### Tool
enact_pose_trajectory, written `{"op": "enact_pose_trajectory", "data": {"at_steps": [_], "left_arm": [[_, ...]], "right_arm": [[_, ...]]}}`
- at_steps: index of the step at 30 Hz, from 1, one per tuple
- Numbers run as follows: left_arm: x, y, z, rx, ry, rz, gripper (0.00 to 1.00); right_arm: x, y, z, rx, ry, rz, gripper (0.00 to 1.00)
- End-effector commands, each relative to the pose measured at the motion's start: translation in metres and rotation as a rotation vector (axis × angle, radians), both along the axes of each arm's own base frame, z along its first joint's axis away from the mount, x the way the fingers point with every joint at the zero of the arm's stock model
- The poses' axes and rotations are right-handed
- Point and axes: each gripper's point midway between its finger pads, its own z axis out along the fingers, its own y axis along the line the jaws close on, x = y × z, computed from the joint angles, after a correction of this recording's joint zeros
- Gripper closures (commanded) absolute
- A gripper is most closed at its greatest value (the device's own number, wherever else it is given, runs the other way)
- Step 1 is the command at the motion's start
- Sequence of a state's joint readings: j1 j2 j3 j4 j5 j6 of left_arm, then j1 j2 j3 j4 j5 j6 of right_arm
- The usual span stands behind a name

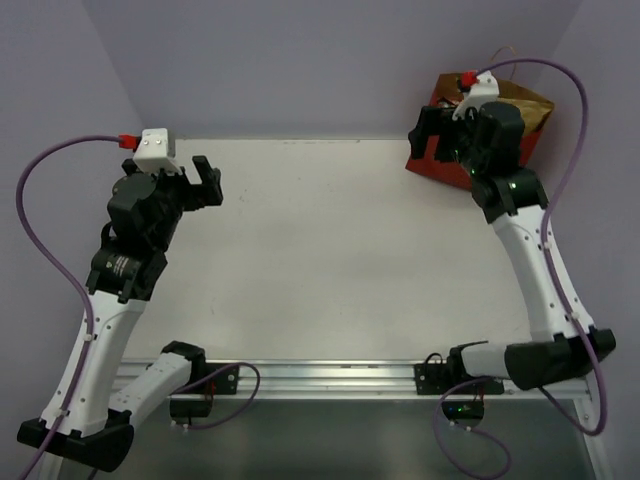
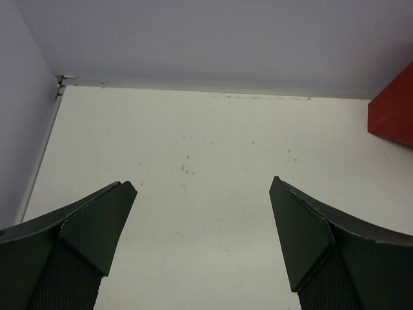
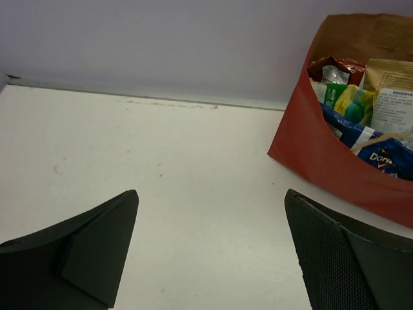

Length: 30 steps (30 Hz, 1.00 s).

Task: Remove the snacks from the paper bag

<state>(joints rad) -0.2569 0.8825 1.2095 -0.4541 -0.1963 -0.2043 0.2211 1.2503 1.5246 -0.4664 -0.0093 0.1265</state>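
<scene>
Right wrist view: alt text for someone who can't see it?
A brick-red paper carrier bag sits at right on the white table, mouth toward the camera, foil snack packets inside. The right hand is open, empty, short of it.

Left hand and right hand raised, fingers spread wide.

This looks like a robotics lab test cell rather than a home or shop. Plain lavender walls box in a white table on three sides. Along the bottom of the top view, an aluminium rail carries the left arm and right arm, both trailing purple cables. At the upper right stands a paper bag of packaged snacks.
</scene>
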Motion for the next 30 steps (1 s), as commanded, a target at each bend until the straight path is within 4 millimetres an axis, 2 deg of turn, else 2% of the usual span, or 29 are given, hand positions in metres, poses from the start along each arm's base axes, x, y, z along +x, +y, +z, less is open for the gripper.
{"op": "enact_pose_trajectory", "data": {"at_steps": [1,2,3,4,5,6,7,8,9,10,11,13,14,16,17,20,23,25,26,28,29,30], "left_arm": [[-0.004,-0.012,-0.009,-0.041,0.026,-0.056,0.0],[-0.004,-0.013,-0.012,-0.04,0.034,-0.059,0.0],[-0.004,-0.012,-0.014,-0.033,0.036,-0.058,0.0],[-0.005,-0.012,-0.014,-0.029,0.037,-0.057,0.0],[-0.005,-0.01,-0.016,-0.023,0.041,-0.05,0.0],[-0.006,-0.009,-0.019,-0.019,0.047,-0.047,0.0],[-0.006,-0.009,-0.019,-0.017,0.048,-0.044,0.0],[-0.007,-0.008,-0.023,-0.013,0.055,-0.04,0.0],[-0.007,-0.007,-0.025,-0.012,0.058,-0.038,0.0],[-0.007,-0.007,-0.027,-0.011,0.061,-0.037,0.0],[-0.007,-0.007,-0.032,-0.008,0.071,-0.035,0.0],[-0.006,-0.007,-0.036,-0.004,0.08,-0.034,0.0],[-0.005,-0.007,-0.037,0.0,0.084,-0.036,0.0],[-0.005,-0.006,-0.039,0.004,0.09,-0.032,0.0],[-0.005,-0.006,-0.037,0.005,0.088,-0.032,0.0],[-0.006,-0.006,-0.034,0.002,0.089,-0.031,0.0],[-0.009,-0.007,-0.036,-0.001,0.1,-0.036,0.0],[-0.011,-0.006,-0.039,0.0,0.107,-0.038,0.0],[-0.011,-0.006,-0.04,0.001,0.112,-0.038,0.0],[-0.013,-0.007,-0.04,-0.002,0.109,-0.042,0.0],[-0.013,-0.007,-0.038,-0.003,0.105,-0.045,0.0],[-0.014,-0.007,-0.038,-0.004,0.102,-0.047,0.0]], "right_arm": [[0.052,-0.021,-0.004,-0.075,0.01,-0.052,0.01],[0.065,-0.023,-0.011,-0.083,0.028,-0.046,0.01],[0.091,-0.033,-0.022,-0.099,0.056,-0.069,0.01],[0.102,-0.038,-0.026,-0.112,0.062,-0.08,0.01],[0.113,-0.044,-0.017,-0.121,0.04,-0.094,0.01],[0.123,-0.055,-0.022,-0.133,0.049,-0.122,0.01],[0.139,-0.059,-0.039,-0.171,0.076,-0.12,0.01],[0.147,-0.064,-0.03,-0.191,0.049,-0.124,0.01],[0.155,-0.073,-0.032,-0.204,0.053,-0.143,0.02],[0.169,-0.076,-0.051,-0.221,0.087,-0.14,0.02],[0.176,-0.078,-0.046,-0.236,0.069,-0.14,0.03],[0.189,-0.084,-0.061,-0.25,0.093,-0.145,0.06],[0.2,-0.083,-0.082,-0.254,0.127,-0.121,0.07],[0.207,-0.084,-0.094,-0.253,0.143,-0.103,0.12],[0.212,-0.084,-0.109,-0.251,0.168,-0.089,0.15],[0.217,-0.08,-0.127,-0.255,0.189,-0.048,0.24],[0.217,-0.073,-0.137,-0.254,0.195,-0.004,0.37],[0.214,-0.069,-0.139,-0.251,0.206,0.016,0.53],[0.212,-0.066,-0.14,-0.256,0.21,0.035,0.68],[0.204,-0.06,-0.131,-0.264,0.204,0.045,0.8],[0.199,-0.057,-0.136,-0.273,0.216,0.05,0.87],[0.194,-0.049,-0.133,-0.288,0.212,0.045,0.97]]}}
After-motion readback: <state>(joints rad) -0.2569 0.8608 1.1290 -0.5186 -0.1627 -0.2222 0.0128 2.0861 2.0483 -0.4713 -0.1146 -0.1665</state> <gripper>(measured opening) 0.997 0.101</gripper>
